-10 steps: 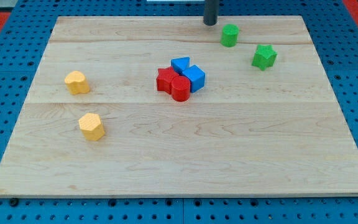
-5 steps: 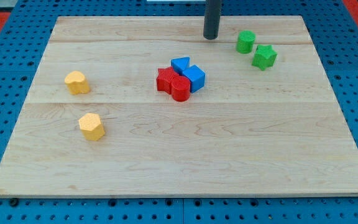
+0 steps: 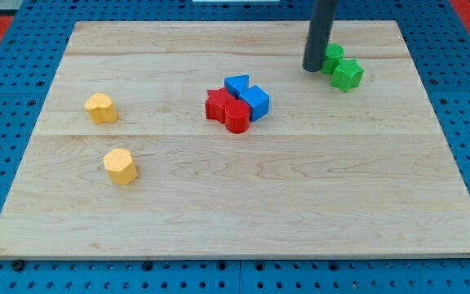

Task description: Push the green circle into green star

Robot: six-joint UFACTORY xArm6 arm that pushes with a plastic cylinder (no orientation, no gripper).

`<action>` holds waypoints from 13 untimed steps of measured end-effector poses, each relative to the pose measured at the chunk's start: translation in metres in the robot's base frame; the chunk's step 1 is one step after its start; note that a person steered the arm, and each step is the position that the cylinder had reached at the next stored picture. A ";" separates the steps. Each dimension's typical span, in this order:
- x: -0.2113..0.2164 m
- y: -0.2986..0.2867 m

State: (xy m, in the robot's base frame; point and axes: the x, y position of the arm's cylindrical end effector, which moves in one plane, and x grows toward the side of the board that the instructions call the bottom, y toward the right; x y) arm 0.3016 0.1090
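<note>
The green circle (image 3: 333, 57) sits near the view's top right, touching the green star (image 3: 348, 74) on the star's upper left. My tip (image 3: 313, 67) stands right against the left side of the green circle and partly hides it. The rod rises straight up out of the view.
A red star (image 3: 216, 105), a red cylinder (image 3: 237, 117) and two blue blocks (image 3: 254, 101) cluster in the board's middle. Two yellow blocks (image 3: 100, 108) (image 3: 121, 166) lie at the view's left. The wooden board (image 3: 235, 212) rests on a blue pegboard.
My tip has moved right and down the view, following the green circle. The green circle has slid right and down until it touches the green star.
</note>
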 end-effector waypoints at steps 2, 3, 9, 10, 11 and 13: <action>-0.047 -0.004; -0.043 0.021; 0.009 0.027; 0.012 0.052; 0.018 0.073; 0.025 0.095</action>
State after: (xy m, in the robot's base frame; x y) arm 0.3268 0.2039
